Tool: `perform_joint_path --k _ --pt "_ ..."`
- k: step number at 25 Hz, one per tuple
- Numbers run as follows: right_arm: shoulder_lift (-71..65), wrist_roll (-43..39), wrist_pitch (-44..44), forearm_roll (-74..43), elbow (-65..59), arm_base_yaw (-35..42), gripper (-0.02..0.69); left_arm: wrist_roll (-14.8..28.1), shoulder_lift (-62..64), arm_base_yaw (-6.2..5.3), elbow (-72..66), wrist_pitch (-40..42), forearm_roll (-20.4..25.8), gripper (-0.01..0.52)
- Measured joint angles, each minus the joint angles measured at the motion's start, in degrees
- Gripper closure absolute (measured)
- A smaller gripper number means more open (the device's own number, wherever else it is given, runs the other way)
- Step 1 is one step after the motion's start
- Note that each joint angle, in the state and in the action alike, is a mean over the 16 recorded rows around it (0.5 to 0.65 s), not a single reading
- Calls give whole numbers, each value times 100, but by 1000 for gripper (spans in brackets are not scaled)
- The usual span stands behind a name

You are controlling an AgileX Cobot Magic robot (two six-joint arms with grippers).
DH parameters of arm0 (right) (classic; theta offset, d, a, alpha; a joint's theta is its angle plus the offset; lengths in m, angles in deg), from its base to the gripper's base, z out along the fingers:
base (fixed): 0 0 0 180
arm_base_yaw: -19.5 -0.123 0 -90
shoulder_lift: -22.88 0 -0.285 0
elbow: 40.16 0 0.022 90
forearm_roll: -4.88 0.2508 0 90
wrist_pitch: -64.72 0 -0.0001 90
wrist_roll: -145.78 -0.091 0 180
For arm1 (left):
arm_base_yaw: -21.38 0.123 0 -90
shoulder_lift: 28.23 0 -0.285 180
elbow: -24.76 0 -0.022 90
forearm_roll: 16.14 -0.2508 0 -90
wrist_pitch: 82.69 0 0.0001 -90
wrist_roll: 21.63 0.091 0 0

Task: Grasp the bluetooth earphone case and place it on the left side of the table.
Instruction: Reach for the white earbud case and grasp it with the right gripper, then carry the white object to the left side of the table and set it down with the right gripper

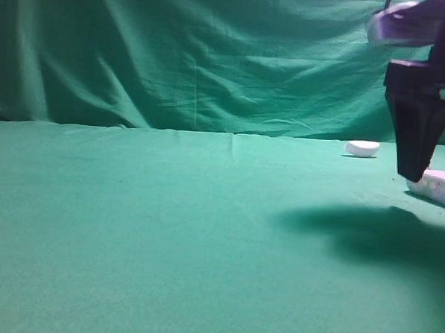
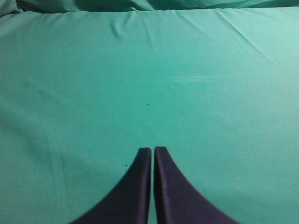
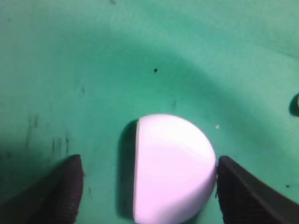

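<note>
The bluetooth earphone case (image 1: 439, 185), white with a lilac tint, lies on the green table (image 1: 167, 231) at the far right. My right gripper (image 1: 415, 170) hangs point-down over its left end. In the right wrist view the case (image 3: 170, 168) sits between the open fingers of the right gripper (image 3: 148, 159). The right finger (image 3: 238, 186) is at the case's rounded edge and the left finger (image 3: 65, 186) stands well apart from it. My left gripper (image 2: 153, 149) is shut over bare cloth, holding nothing; it does not show in the exterior view.
A smaller white half-dome piece (image 1: 361, 148) lies farther back on the table, left of the right gripper. Draped green backdrop (image 1: 176, 52) rises behind the table's far edge. A small dark thing (image 3: 295, 103) shows at the right edge of the right wrist view.
</note>
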Motion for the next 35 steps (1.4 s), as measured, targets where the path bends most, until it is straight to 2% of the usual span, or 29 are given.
perform_joint_path --k 7,13,22,30,35 --pt "-107 -25 -71 9 147 0 268 0 0 0 0 0 0 514" --pt "-132 -54 137 216 798 -112 337 0 0 0 0 0 0 514" --pt "-723 -32 523 654 2889 -1135 343 0 0 0 0 0 0 514" --pt "-2215 39 750 801 5015 -2510 343 0 0 0 0 0 0 514" --pt "-3082 63 807 865 5872 -3035 339 0 0 0 0 0 0 514"
